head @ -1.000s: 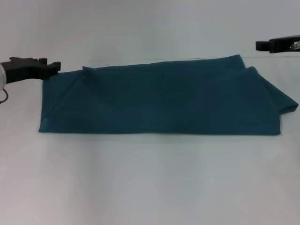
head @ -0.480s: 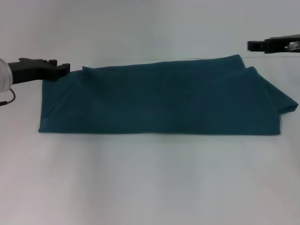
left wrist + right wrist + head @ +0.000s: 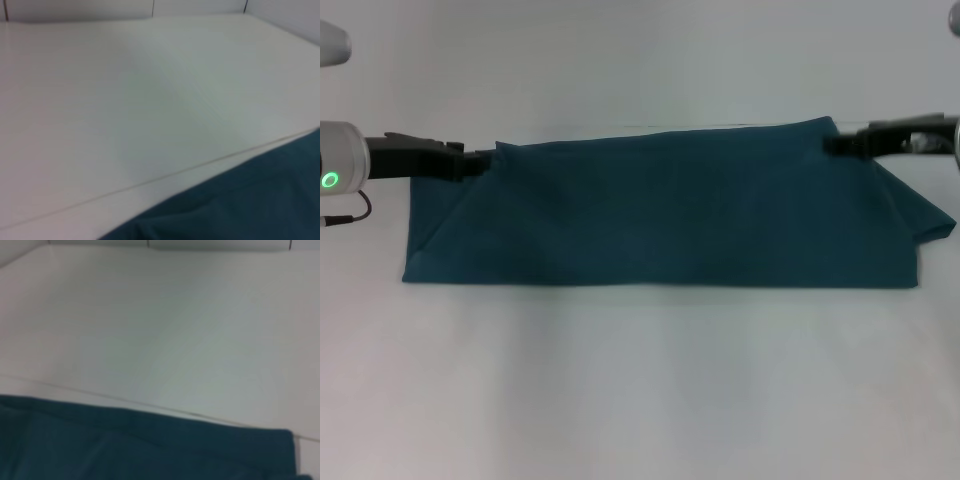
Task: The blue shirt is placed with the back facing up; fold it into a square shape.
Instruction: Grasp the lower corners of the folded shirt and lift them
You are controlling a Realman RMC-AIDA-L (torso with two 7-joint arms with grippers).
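Viewed left to right: the left claw [image 3: 470, 160] lies at the far left corner of the blue shirt [image 3: 670, 210], its tip over the cloth edge; it has no hold of fabric, though whether its fingers are parted cannot be told. The shirt lies flat on the white desk [image 3: 640, 380] as a long band, already folded lengthwise, its long axis running left to right across the desk's middle, the plain side up. A loose flap juts out at its right end. The right claw [image 3: 840, 145] rests at the far right corner of the band, mirroring the left; it likewise has no hold of fabric, and whether its fingers are parted cannot be told. Each arm is thus nearest its own end of the far edge. The likely next fold brings the band's far edge over toward its near edge. Open desk lies toward the near edge and beyond the far edge, giving free room.
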